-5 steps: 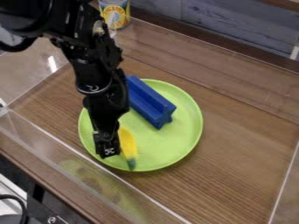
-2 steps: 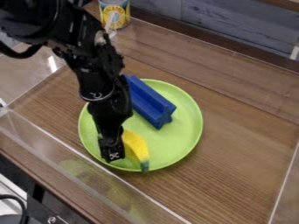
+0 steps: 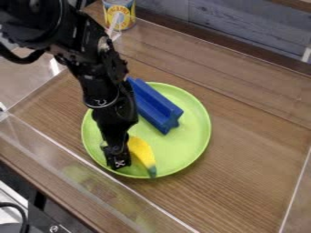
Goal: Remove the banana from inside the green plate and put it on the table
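1. The banana (image 3: pixel 142 157) lies inside the green plate (image 3: pixel 195 136), at the plate's near rim, its lower tip reaching that rim.
2. The green plate sits on the table (image 3: pixel 243 91), roughly in the middle of the wooden surface and a little toward the near edge.
3. The gripper (image 3: pixel 125 157) points straight down over the near-left part of the plate, with its jaws spread wide.
4. One black finger (image 3: pixel 115 157) stands just left of the banana, its tip close to the plate's floor; the other finger is hard to make out behind the fruit.
5. Whether the fingers touch the banana cannot be told; nothing shows them gripping it.
6. A blue rectangular block (image 3: pixel 158 105) lies in the far half of the plate, running from the far-left rim toward the plate's centre.
7. The block is just beside the arm's black body (image 3: pixel 104 86), which partly hides the block's left end.
8. A yellow can (image 3: pixel 118 14) with a printed label stands near the table's far-left corner, well apart from the plate.
9. Clear acrylic walls (image 3: pixel 36 150) border the table along its near and left edges.
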